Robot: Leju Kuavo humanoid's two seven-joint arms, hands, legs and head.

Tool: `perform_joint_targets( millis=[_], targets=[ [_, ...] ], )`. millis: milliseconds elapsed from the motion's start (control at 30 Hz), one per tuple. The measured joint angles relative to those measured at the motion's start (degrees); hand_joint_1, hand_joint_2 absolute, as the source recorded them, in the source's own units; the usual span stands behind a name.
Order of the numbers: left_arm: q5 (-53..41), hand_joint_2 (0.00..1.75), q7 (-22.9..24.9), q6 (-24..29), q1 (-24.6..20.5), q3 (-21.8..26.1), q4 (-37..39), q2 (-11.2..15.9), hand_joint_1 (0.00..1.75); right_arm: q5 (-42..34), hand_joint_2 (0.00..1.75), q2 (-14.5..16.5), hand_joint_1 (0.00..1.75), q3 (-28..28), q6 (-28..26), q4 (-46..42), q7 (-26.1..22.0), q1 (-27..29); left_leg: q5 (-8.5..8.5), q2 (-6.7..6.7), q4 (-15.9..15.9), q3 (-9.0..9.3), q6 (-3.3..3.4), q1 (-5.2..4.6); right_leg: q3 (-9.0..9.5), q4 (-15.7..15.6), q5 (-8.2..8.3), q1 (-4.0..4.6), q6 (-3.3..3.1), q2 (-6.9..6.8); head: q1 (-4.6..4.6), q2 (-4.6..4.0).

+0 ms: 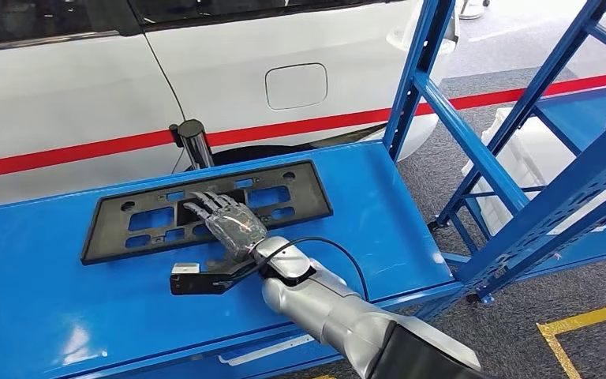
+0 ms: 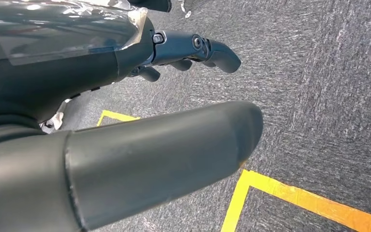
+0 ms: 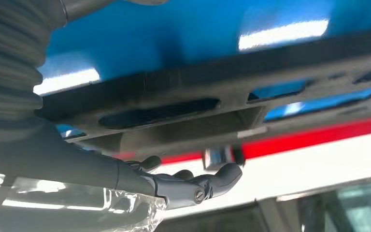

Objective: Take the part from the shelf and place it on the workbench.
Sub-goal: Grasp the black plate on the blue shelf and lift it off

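The part [image 1: 205, 207] on the workbench [image 1: 379, 229] seems still to be waiting to be grasped: the flat black frame with its cut-out windows is seen lying flat on the blue surface, near the middle of it, just in front of the white car [image 1: 71, 87] with the red stripe. The blue shelf [image 1: 536, 174] is seen to the right, well apart from the part.

The right hand [image 1: 225, 221] is laid over the middle of the part, with its fingers stretched out and a little apart. In the right wrist view the fingers [image 3: 193, 181] are seen loosely extended close to the part, and nothing is clasped between them. So the part is judged to be not yet grasped.

The left hand [image 2: 193, 50] hangs down over the grey floor with yellow tape lines [image 2: 294, 198]. Its fingers are lightly curled and nothing is held in it.

What is left, as it is judged, is the grasping and lifting of the part with the right hand.
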Motion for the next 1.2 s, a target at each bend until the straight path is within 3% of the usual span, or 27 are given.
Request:
perform_joint_targets(
  millis=[367, 400, 500, 533, 1200],
  targets=[
    [-1.3, 0.0, 0.6, 0.7, 0.0, 0.0, 0.0, -0.7, 0.0, 12.9, 1.75, 1.6, 0.0, 0.0, -13.1, 5.4, 8.8, -2.2, 0.05, -0.01, 0.0, 0.11, 0.01, 0.0, 0.16, 0.0, 0.02, 0.02, -0.02, -0.02, 0.0, 0.0],
    [-1.5, 0.0, 0.6, 0.7, 0.0, 0.0, 0.0, -0.7, 0.0, 14.0, 1.75, 1.6, 0.14, -0.1, -13.4, 5.4, 9.3, -2.2, 0.05, -0.01, 0.0, 0.11, 0.01, 0.0, 0.16, 0.0, 0.02, 0.02, -0.02, -0.02, 0.0, 0.0],
    [-1.8, 0.0, 0.6, 0.7, 0.0, 0.0, 0.0, -0.7, 0.0, 16.4, 1.75, 1.5, 1.4, -0.4, -13.7, 5.6, 10.5, -2.2, 0.02, -0.01, 0.0, 0.09, 0.01, 0.01, 0.14, 0.0, 0.01, 0.02, -0.02, -0.02, 0.0, 0.0],
    [-1.9, 0.0, 0.5, 0.7, 0.0, 0.0, 0.0, -0.7, 0.0, 17.5, 1.75, 1.4, 1.7, -0.6, -13.8, 5.6, 11.0, -2.2, 0.02, -0.01, 0.0, 0.06, 0.01, 0.01, 0.12, 0.0, 0.01, 0.02, -0.02, -0.03, 0.0, 0.0],
    [-2.5, 0.0, 0.2, 0.7, 0.0, 0.0, 0.0, -0.7, 0.0, 20.7, 1.75, 1.1, 1.75, -3.5, -13.8, 5.8, 11.7, -2.1, -0.01, -0.01, 0.0, -0.03, 0.01, 0.03, 0.05, 0.0, -0.01, 0.02, -0.03, -0.02, 0.0, 0.0]
  ],
)
